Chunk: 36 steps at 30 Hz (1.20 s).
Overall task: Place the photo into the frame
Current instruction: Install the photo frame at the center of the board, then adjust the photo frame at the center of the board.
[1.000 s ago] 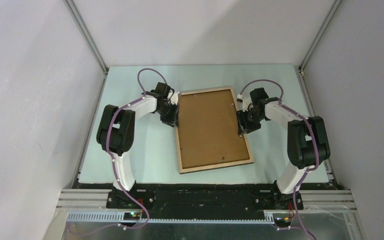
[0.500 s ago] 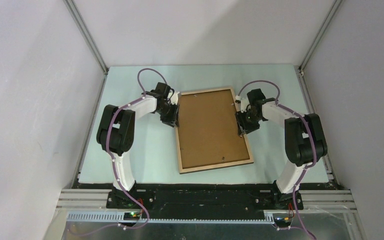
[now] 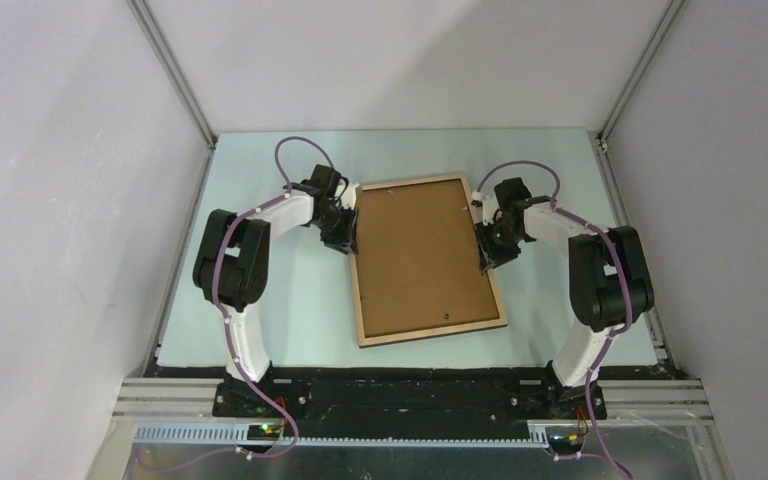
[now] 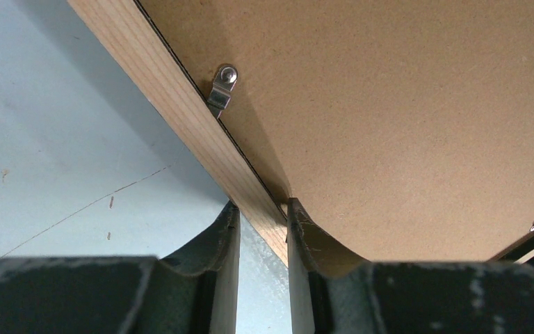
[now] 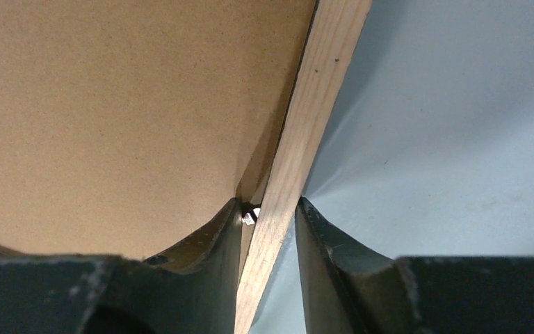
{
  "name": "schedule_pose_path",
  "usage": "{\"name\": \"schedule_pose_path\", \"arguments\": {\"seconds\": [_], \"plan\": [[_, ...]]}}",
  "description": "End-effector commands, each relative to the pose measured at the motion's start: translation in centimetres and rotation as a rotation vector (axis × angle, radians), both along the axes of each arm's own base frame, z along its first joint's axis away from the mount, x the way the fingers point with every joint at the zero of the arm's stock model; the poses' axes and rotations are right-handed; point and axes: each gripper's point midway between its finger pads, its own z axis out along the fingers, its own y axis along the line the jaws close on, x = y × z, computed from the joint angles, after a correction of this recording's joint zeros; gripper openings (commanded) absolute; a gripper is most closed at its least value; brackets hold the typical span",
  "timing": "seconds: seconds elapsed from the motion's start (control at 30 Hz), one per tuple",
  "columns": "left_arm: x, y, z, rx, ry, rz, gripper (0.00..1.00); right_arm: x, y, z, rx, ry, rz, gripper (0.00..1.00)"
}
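Plainly, the frame [image 3: 432, 331] lies back-up on the table [image 3: 290, 300], and the brown backing board [image 3: 420, 255] fills its opening, so the photo cannot be seen. The left gripper [image 4: 263, 212] is clamped across the frame's left wooden rail and the right gripper [image 5: 270, 209] across its right rail. The frame should be light and stiff, but its pane is breakable. The thin rails are the hold, and both sides should be raised evenly.

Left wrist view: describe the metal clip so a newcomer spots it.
The rail of the light wood picture frame runs diagonally from top left down into the left pincer. Along its inner edge, against the plain brown backing board, sits a small silver metal clip, the only shiny part on that rail.
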Motion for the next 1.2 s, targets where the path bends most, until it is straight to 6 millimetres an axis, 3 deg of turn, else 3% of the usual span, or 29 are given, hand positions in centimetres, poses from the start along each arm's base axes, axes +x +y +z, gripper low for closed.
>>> {"name": "schedule_pose_path", "arguments": {"seconds": [0.0, 0.27, 0.77, 0.83, 0.97, 1.17], "plan": [[-2.0, 0.3, -2.9, 0.03, 0.076, -0.066, 0.0, 0.3, 0.3, -0.3, 0.0, -0.007, 0.014, 0.34], [-2.0, 0.3, -2.9, 0.03, 0.079, -0.066, 0.0, -0.2, 0.4, -0.3, 0.018, 0.01, 0.04, 0.23], [-2.0, 0.4, -3.1, 0.026, 0.086, -0.062, 0.0, -0.5, 0.0, -0.4, 0.023, 0.014, 0.097, 0.16], [-2.0, 0.4, -3.1, 0.026, 0.087, -0.06, 0.0, -0.3, -0.2, -0.3, 0.031, 0.012, 0.089, 0.18], [-2.1, 0.3, -3.2, 0.024, 0.09, -0.06, 0.0, 0.0, -0.2, 0.3, 0.041, -0.002, 0.067, 0.36], [-2.2, 0.3, -3.2, 0.021, 0.093, -0.058, 0.0, 0.9, -0.1, 1.7, 0.064, -0.032, 0.025, 0.49]]}}
